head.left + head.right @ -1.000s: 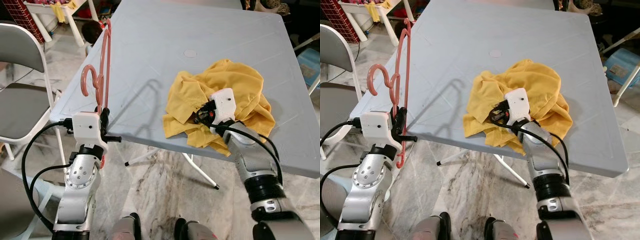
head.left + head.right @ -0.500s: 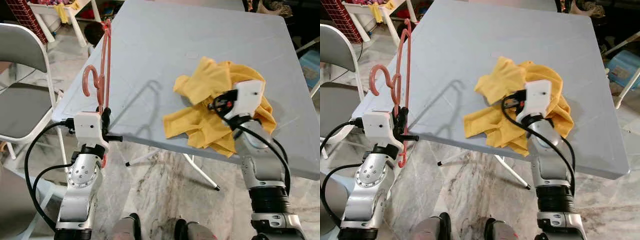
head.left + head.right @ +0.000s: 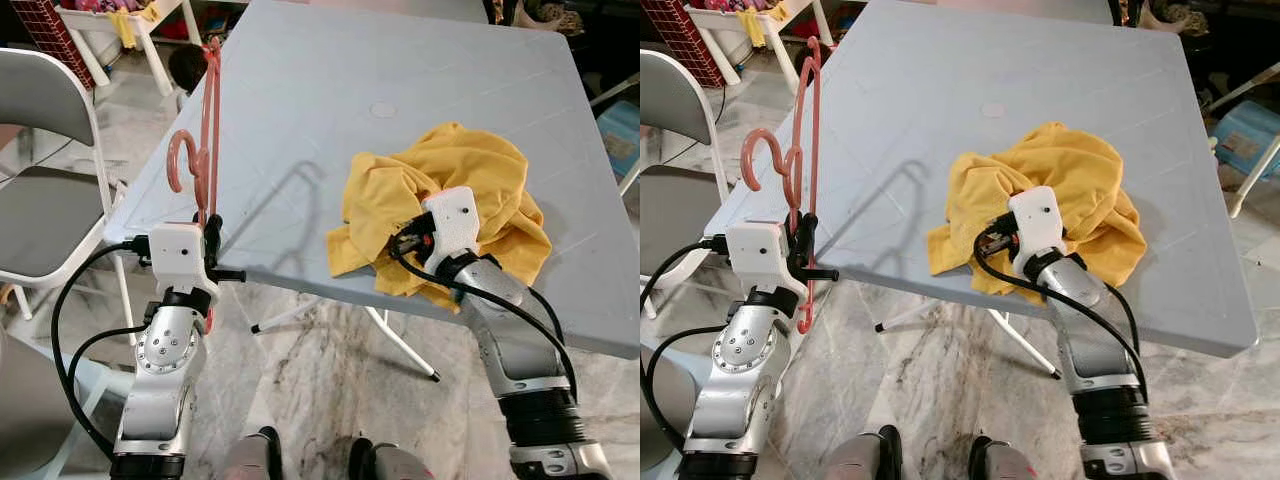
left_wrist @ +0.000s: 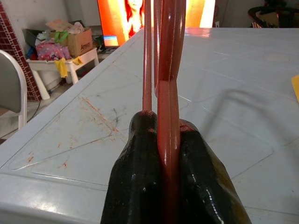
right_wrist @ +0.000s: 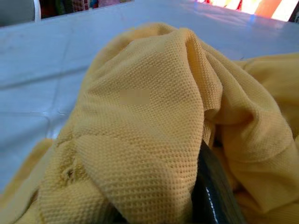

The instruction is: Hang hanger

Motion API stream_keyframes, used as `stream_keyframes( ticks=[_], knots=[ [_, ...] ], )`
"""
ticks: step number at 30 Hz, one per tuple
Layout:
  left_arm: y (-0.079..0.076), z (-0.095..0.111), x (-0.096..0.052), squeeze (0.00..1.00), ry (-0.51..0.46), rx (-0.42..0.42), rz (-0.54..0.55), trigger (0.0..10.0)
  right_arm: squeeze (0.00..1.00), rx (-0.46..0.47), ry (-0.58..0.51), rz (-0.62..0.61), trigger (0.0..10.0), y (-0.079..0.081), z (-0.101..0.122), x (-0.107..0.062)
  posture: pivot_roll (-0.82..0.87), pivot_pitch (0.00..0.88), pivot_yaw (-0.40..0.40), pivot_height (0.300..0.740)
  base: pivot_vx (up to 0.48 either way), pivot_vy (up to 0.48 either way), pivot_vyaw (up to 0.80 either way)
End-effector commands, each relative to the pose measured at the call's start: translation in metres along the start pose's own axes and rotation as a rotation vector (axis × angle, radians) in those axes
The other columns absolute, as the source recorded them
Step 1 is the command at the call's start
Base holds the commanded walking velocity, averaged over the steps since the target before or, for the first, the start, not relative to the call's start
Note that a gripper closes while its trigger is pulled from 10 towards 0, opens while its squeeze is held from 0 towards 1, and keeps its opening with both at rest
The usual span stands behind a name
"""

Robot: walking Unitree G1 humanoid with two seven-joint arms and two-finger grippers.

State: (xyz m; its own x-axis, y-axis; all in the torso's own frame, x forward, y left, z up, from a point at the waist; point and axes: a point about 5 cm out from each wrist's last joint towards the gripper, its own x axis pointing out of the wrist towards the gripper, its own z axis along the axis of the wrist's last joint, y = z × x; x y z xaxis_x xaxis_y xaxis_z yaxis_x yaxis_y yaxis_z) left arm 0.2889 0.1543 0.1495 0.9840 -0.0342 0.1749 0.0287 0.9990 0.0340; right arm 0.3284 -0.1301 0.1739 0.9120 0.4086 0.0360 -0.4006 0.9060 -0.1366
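Hanger (image 3: 205,130) stands upright, pinched tight in my left gripper (image 4: 168,154) at the surface's (image 3: 300,100) near-left corner, while my right gripper (image 3: 1005,240) burrows into the yellow shirt (image 3: 470,190), fingers buried, state untellable; shirt not yet on hanger.

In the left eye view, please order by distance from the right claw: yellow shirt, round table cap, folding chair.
1. Yellow shirt: around the right claw.
2. Round table cap: beyond the shirt, mid-table.
3. Folding chair: far left, off the table.

Grey table (image 3: 300,110), folding chair (image 3: 45,190), marble floor (image 3: 330,380).
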Motion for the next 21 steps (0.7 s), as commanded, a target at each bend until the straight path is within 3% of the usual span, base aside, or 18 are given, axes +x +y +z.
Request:
stream_keyframes(
  ticks=[1,2,3,7,8,20,21],
  knots=[
    [-0.0016,-0.0129,-0.0018,0.0,0.066,-0.008,-0.011,10.0,0.0,0.01,0.0,-0.002,0.0,0.0018,0.0014,-0.0031,-0.06,0.175,0.01,0.74,0.0,0.0,0.0],
    [-0.0014,-0.0131,-0.0021,0.0,0.066,-0.008,-0.01,10.0,0.0,0.041,0.002,-0.016,9.0,0.0031,-0.0001,-0.0043,-0.06,0.174,0.01,0.74,0.0,0.0,0.0],
    [-0.0013,-0.0132,-0.0023,0.0,0.067,-0.007,-0.009,10.0,0.0,0.06,0.001,-0.031,10.0,0.0033,-0.0007,-0.005,-0.06,0.175,0.012,0.74,0.0,0.0,0.0],
    [-0.0009,-0.0135,-0.003,0.0,0.067,-0.006,-0.01,10.0,0.0,0.093,-0.003,-0.091,10.0,0.0004,-0.0025,-0.0086,-0.06,0.173,0.014,0.74,0.0,0.0,0.0],
    [-0.0009,-0.0135,-0.0029,0.0,0.068,-0.006,-0.011,10.0,1.0,0.11,-0.005,-0.092,10.0,-0.0001,-0.0032,-0.0094,-0.06,0.173,0.014,0.74,0.0,0.0,0.0],
    [0.0003,-0.013,-0.002,0.0,0.066,-0.003,-0.012,10.0,1.0,0.146,-0.011,-0.094,10.0,-0.0018,0.0021,-0.0103,-0.06,0.174,0.016,0.74,0.0,0.0,0.0],
    [0.0001,-0.0132,-0.0019,0.0,0.066,-0.003,-0.011,10.0,0.86,0.122,-0.004,-0.046,9.5,0.0013,0.0023,-0.0102,-0.06,0.171,0.013,0.74,0.0,0.0,0.0]
  ],
)
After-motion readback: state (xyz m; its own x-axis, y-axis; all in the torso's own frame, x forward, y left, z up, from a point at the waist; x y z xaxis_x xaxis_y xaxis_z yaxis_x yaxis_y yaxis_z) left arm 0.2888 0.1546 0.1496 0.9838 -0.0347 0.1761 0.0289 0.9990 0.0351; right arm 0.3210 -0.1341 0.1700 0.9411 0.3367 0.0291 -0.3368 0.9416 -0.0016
